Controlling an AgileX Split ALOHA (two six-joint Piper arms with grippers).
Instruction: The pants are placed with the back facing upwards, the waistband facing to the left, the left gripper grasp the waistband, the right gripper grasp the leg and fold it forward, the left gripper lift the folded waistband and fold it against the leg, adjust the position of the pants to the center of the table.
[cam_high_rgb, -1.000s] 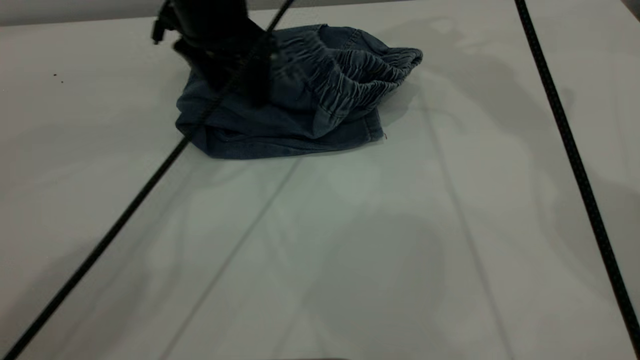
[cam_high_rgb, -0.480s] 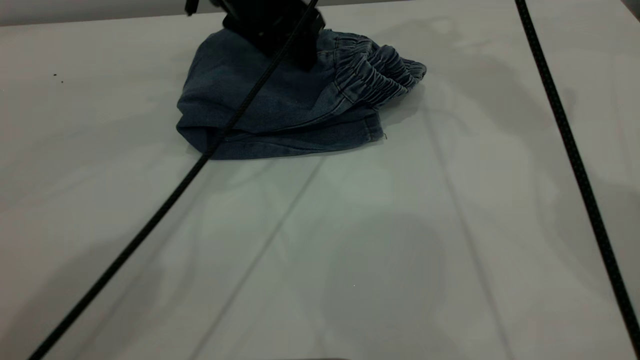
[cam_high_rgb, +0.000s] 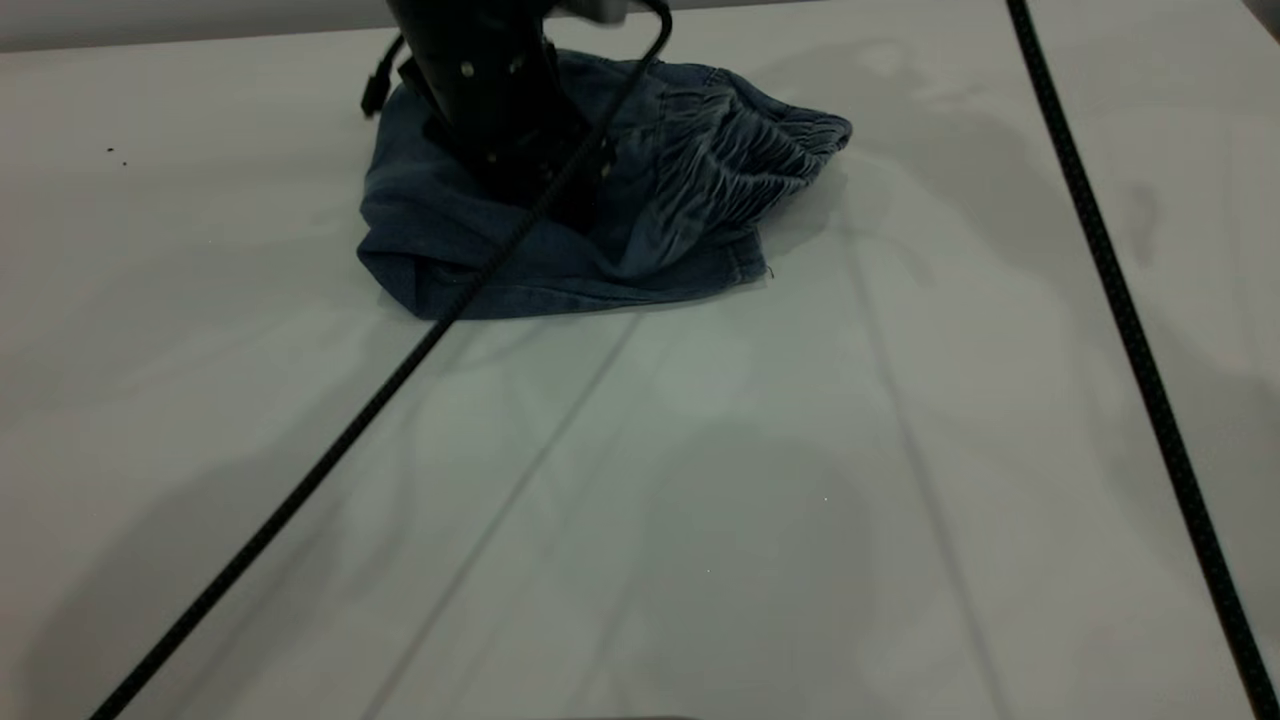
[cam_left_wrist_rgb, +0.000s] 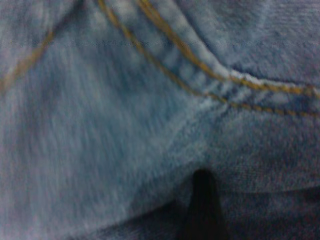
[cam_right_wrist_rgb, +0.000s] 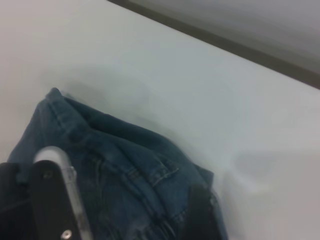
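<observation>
Left hand: the black mechanical left hand (cam_high_rgb: 520, 170) presses down on the bundle's left part; cannot tell whether its fingers are apart or together.
Pants: blue denim pants (cam_high_rgb: 640, 270), folded into a bundle on the white matte counter (cam_high_rgb: 700, 480), far and left of centre.
Waistband: the gathered darker waistband (cam_high_rgb: 770, 165) lies over the leg side, at right.
Right hand: the right hand is hidden; state unknown.
Progress: both folds look done; centring is left.

Grey wall strip (cam_high_rgb: 180, 25) behind white tabletop; soft shadows, dim light.
</observation>
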